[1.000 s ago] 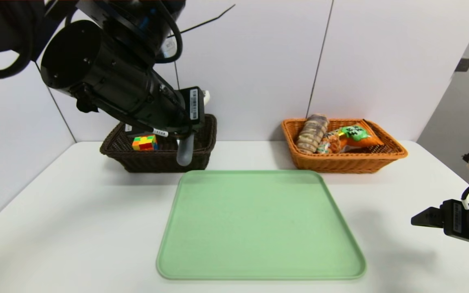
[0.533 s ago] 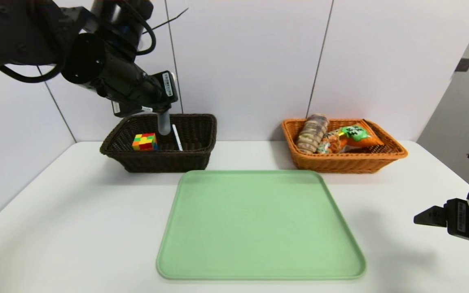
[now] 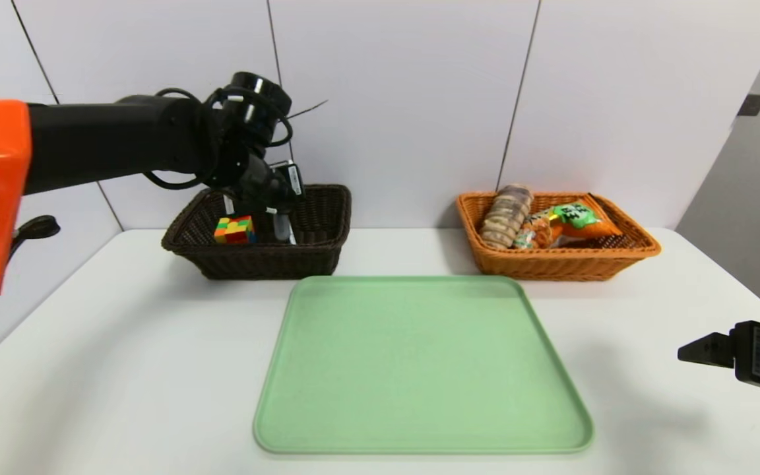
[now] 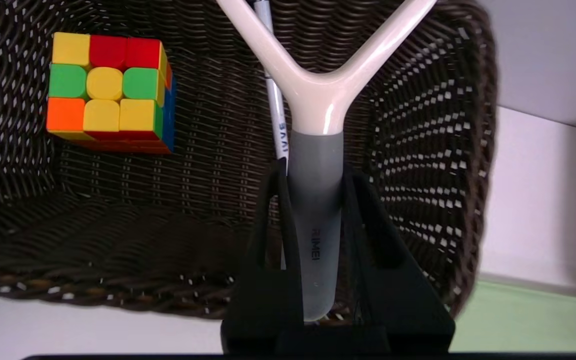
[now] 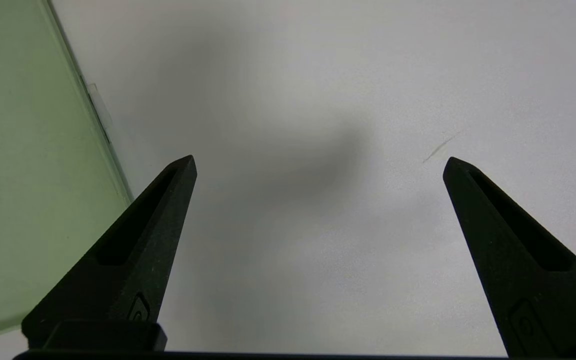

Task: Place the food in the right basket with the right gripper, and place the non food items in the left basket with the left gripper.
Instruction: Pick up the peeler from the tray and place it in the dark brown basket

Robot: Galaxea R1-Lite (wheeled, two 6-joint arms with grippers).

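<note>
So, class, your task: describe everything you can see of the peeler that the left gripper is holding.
The peeler has a glossy white Y-shaped fork, its two arms running out of the left wrist view, on a matte grey handle with faint lettering. The left gripper is shut on the handle, one black finger on each side, and holds the peeler over the inside of the dark brown basket. Behind it lie a white pen and, apart from it, a multicoloured puzzle cube.

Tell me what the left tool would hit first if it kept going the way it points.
Probably the pen on the dark basket's floor: the left tool, shut on the peeler, points down into it. Depth is unclear.
</note>
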